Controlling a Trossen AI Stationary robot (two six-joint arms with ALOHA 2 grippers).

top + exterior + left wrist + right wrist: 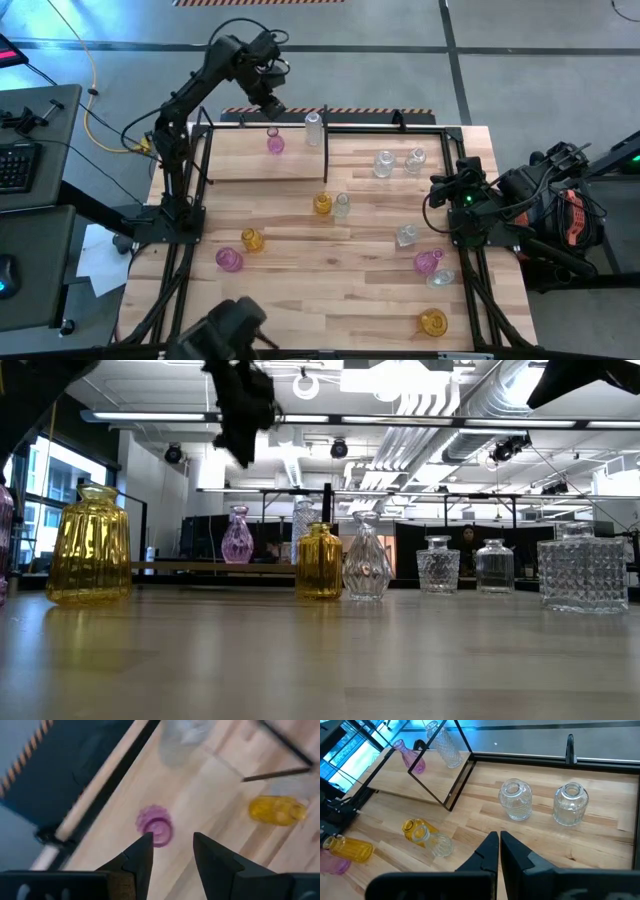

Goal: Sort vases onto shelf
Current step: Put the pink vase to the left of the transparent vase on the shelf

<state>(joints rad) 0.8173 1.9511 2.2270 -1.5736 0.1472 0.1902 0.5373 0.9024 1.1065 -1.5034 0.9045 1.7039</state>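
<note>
Hovering with fingers apart, left gripper over pink vase on shelf; right gripper shut; glass slick, brittle — neck grip looks safest.

Light: bright, cast evenly by ceiling strips.
Glare: soft sheen seen on the bench.
Blur: left wrist view smeared.

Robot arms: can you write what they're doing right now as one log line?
left end effector: open, above pink vase on shelf | right end effector: shut, waiting at table's right edge | holding: nothing
</note>
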